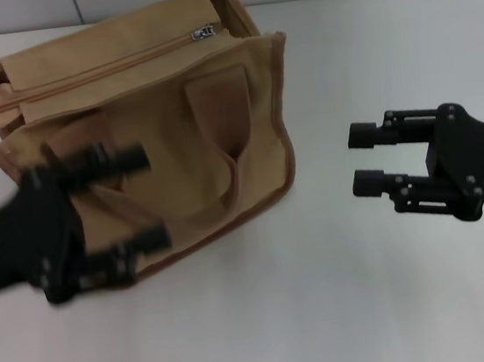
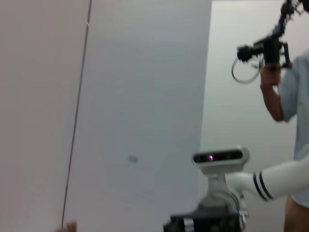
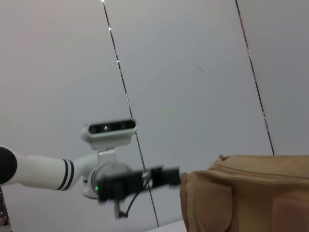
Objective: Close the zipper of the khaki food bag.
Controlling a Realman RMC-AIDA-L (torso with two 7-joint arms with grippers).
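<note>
Lying on the white surface point(image 1: 346, 309), the khaki food bag point(image 1: 177, 154) shows its zipper point(image 1: 105, 71) with the silver pull point(image 1: 203, 33) near one end. Left gripper point(image 1: 125, 200) hovers wide over the bag's front; right gripper point(image 1: 368, 161) waits wide, well apart.

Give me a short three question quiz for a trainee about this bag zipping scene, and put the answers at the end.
1. True or false: the left gripper is over the khaki food bag in the head view.
2. Where does the zipper's silver pull sit: A) the bag's right end, B) its left end, C) the middle?
3. Fill in: the right gripper hangs to the bag's right over the white ____, touching nothing.

Key:
1. True; its open fingers overlap the bag's front left corner.
2. A.
3. Table.
</note>
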